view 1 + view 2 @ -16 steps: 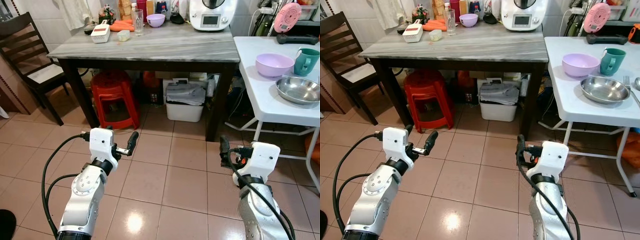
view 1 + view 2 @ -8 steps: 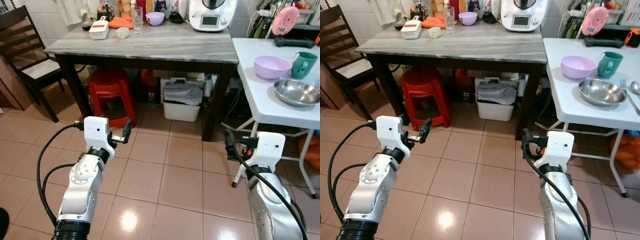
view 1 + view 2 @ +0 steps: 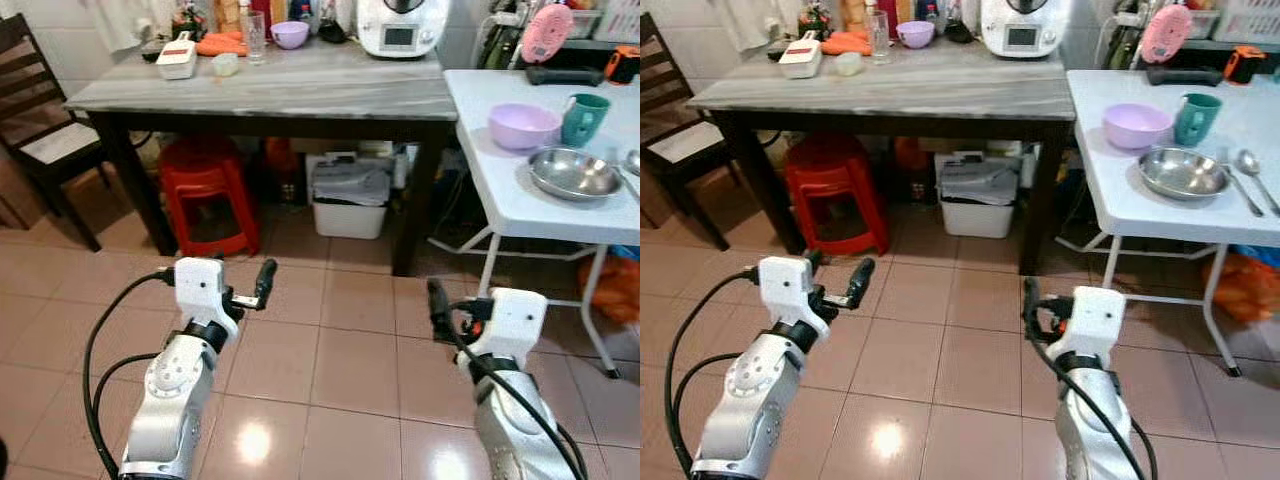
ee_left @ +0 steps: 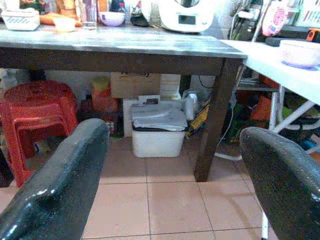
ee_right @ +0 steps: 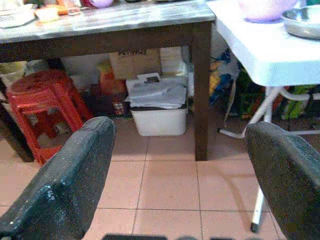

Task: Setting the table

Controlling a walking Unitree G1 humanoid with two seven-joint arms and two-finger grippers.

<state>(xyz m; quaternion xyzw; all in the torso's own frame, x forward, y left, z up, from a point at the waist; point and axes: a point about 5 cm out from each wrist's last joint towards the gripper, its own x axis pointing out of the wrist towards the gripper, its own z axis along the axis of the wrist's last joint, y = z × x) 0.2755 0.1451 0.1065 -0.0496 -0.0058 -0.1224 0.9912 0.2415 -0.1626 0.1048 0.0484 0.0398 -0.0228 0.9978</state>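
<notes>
A white folding table (image 3: 520, 212) stands at the right with a lilac bowl (image 3: 524, 125), a teal mug (image 3: 584, 118) and a steel bowl (image 3: 574, 172) on it. A spoon (image 3: 1249, 165) and a fork (image 3: 1228, 185) lie beside the steel bowl. My left gripper (image 3: 840, 272) and right gripper (image 3: 1038, 308) are held out at about table-top height over the tiled floor, short of both tables. In each wrist view the two black fingers (image 4: 60, 185) (image 5: 65, 185) stand wide apart with nothing between them.
A dark table with a grey top (image 3: 300, 95) is ahead, bearing a white kitchen machine (image 3: 400, 25), a glass (image 3: 252, 32) and a small purple bowl (image 3: 290, 33). Under it are red stools (image 3: 205, 190) and a white bin (image 3: 348, 200). A dark chair (image 3: 45, 140) stands at left.
The whole picture has shifted, so the camera has moved; more of the white table's right side now shows. Both arms keep the same pose with fingers apart.
</notes>
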